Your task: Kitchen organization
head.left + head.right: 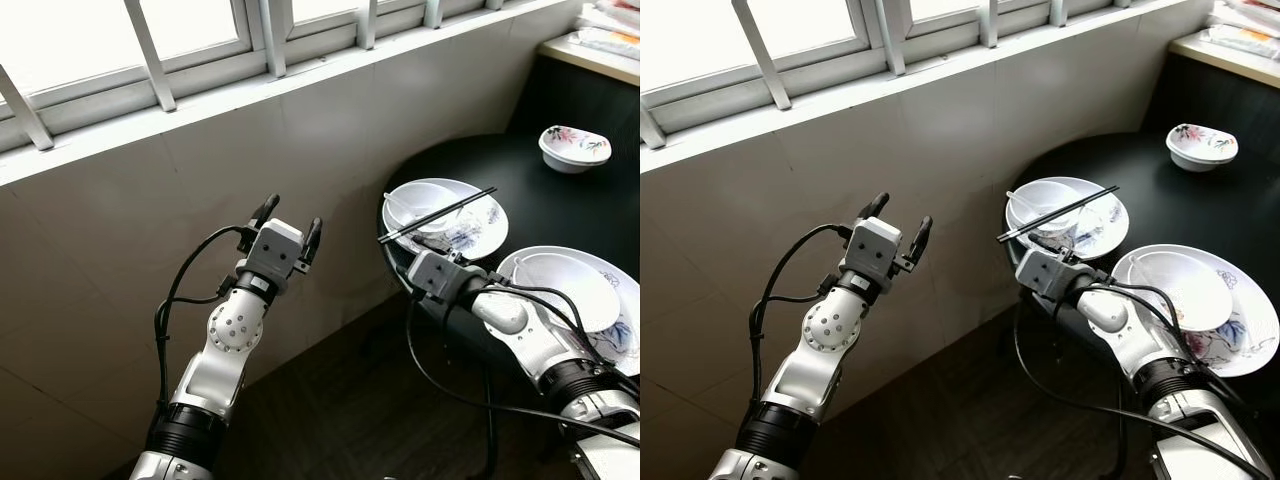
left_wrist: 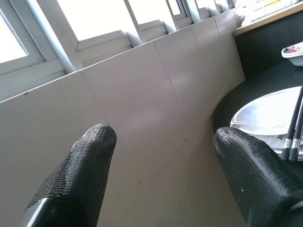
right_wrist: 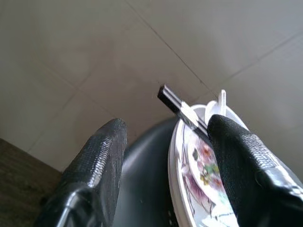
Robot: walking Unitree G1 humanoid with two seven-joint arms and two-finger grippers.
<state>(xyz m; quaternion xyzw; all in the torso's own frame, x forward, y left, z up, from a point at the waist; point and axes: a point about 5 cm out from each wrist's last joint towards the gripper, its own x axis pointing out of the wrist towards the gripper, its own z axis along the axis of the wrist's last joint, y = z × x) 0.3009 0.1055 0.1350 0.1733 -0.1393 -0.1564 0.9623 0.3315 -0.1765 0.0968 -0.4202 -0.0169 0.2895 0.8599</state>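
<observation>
Fingers spread wide and empty, the right gripper [image 3: 163,156] sits at the black table's [image 1: 545,200] edge, chopsticks [image 1: 437,215] at its one o'clock running across the near plate [image 1: 480,232], the open left gripper [image 1: 283,221] farther off.

Right forearm hides part of the large plate [image 1: 620,330].
</observation>
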